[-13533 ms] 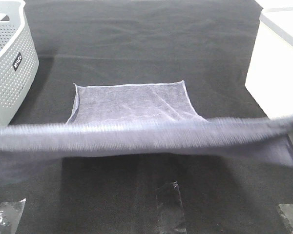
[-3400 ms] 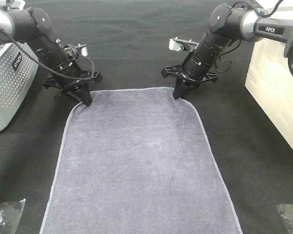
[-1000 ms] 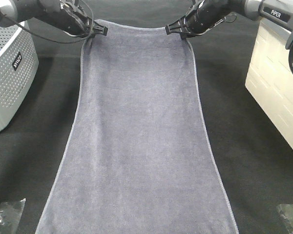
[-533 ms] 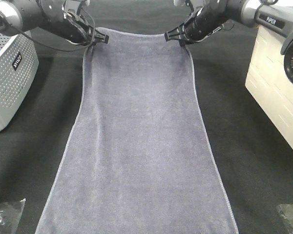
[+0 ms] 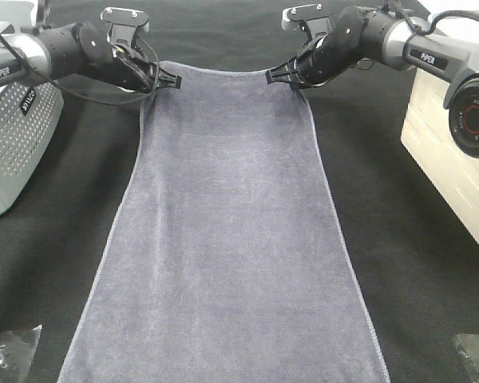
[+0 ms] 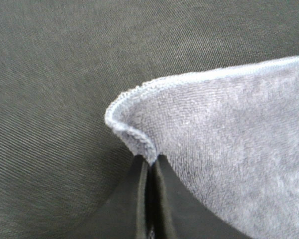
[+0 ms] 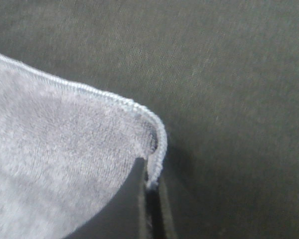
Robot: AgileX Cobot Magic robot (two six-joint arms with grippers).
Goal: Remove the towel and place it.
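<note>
Towel (image 5: 223,231): long narrow rectangle, greyish-lavender terry, short fuzzy pile, thin paler stitched hem down both long edges and across the far end. Soft, drapes slightly between its two held corners, so the far edge sags in a shallow curve. It widens toward the near edge of the exterior view and runs out of frame there.

Worktop (image 5: 415,263): covered in black woven fabric, fine diagonal weave clear in both wrist views, matte, a faint crease across the far part. Crinkled clear plastic scraps lie at the near left (image 5: 8,351) and near right (image 5: 475,351). A grey perforated plastic basket (image 5: 16,136) stands at the left edge, a white boxy unit (image 5: 455,159) at the right. No more of the room shows.

Left gripper (image 5: 156,80): black, jaws closed, pinching the towel's far left corner; in the left wrist view (image 6: 149,172) the hem curls over just above the two pressed-together fingers. Right gripper (image 5: 291,77): black, jaws closed on the far right corner; in the right wrist view (image 7: 150,181) the hem wraps round the fingertips.

The towel lies spread lengthwise down the middle of the worktop, pile up, mostly flat, with faint lengthwise ripples near the held end. Far corners look slightly lifted off the cloth; how far, I cannot tell.
</note>
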